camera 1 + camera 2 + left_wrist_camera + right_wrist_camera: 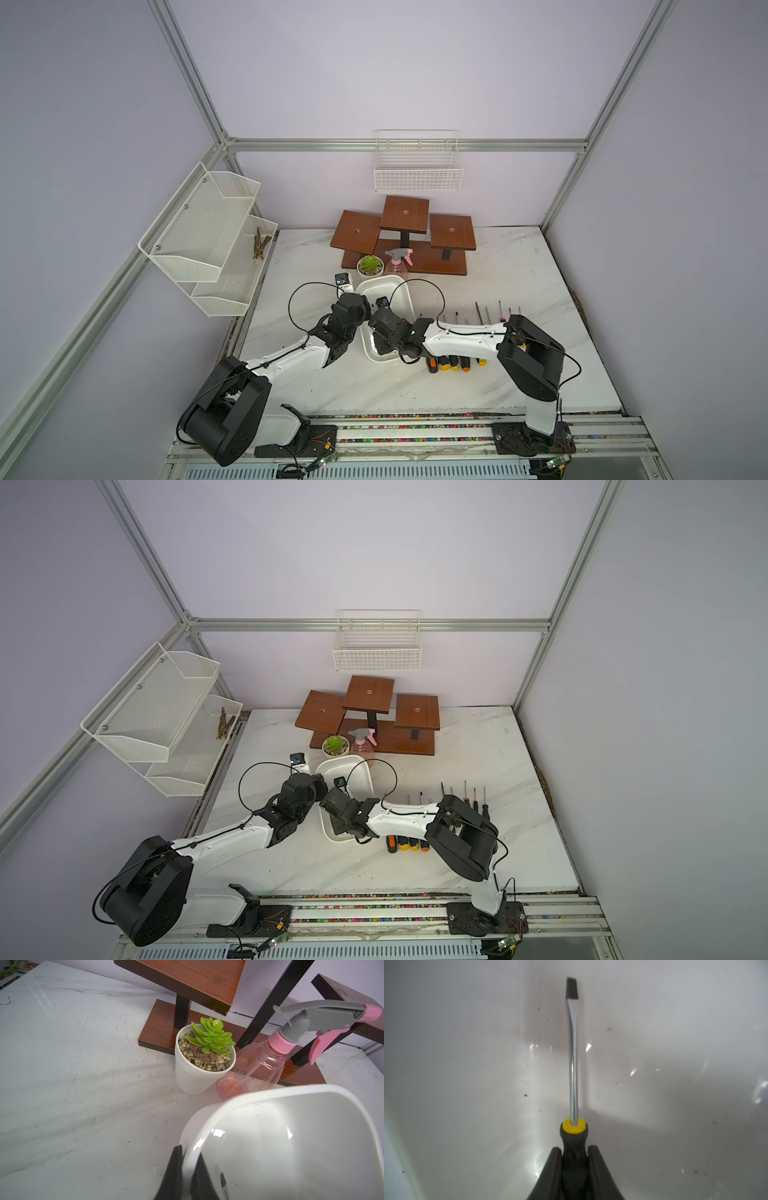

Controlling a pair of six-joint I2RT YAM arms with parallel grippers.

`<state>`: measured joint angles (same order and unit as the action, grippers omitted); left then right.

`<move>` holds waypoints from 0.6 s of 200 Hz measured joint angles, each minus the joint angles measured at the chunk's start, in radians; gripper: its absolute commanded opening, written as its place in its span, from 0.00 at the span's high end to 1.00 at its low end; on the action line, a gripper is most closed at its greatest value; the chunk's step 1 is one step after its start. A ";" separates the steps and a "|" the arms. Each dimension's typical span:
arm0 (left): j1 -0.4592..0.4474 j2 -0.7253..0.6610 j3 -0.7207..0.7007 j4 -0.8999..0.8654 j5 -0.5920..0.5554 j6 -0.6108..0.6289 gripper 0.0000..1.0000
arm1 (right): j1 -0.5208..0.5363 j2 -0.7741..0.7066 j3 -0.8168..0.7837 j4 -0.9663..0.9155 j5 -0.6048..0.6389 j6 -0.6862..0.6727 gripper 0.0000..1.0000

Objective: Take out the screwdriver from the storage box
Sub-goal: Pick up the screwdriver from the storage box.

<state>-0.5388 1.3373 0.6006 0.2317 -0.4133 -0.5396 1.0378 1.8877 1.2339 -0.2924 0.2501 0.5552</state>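
The white storage box (400, 296) (353, 767) stands mid-table in both top views, with both wrists over it. My left gripper (188, 1152) is shut on the box's rim (270, 1093), one finger outside the wall and one inside. My right gripper (574, 1148) reaches down into the box (467, 1064) and is shut on the black handle of a flat-blade screwdriver (574, 1064) with a yellow collar. Its steel shaft points away from the jaws over the box floor. The blade tip (223, 1182) also shows in the left wrist view.
Several screwdrivers (455, 362) lie in a row on the marble table right of the box. A potted succulent (370, 266), a pink spray bottle (397, 266) and a wooden stand (405, 237) sit just behind it. A wire basket (417, 172) and a mesh shelf (208, 237) hang on the walls.
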 measured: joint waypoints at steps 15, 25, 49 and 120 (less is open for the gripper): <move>0.000 0.000 0.000 0.000 0.000 0.000 1.00 | -0.002 -0.052 -0.017 -0.001 -0.007 -0.005 1.00; 0.000 0.000 0.000 0.000 0.000 0.000 1.00 | -0.002 -0.082 -0.021 -0.001 -0.011 -0.008 1.00; 0.000 0.000 0.000 0.000 0.000 0.000 1.00 | -0.002 -0.151 -0.027 -0.006 -0.023 -0.015 1.00; 0.000 0.002 0.000 0.000 -0.001 -0.001 1.00 | -0.002 -0.315 -0.063 -0.069 -0.038 -0.021 1.00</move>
<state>-0.5388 1.3388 0.6006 0.2314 -0.4141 -0.5404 1.0359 1.5723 1.1713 -0.3618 0.2123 0.5343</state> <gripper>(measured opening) 0.086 0.229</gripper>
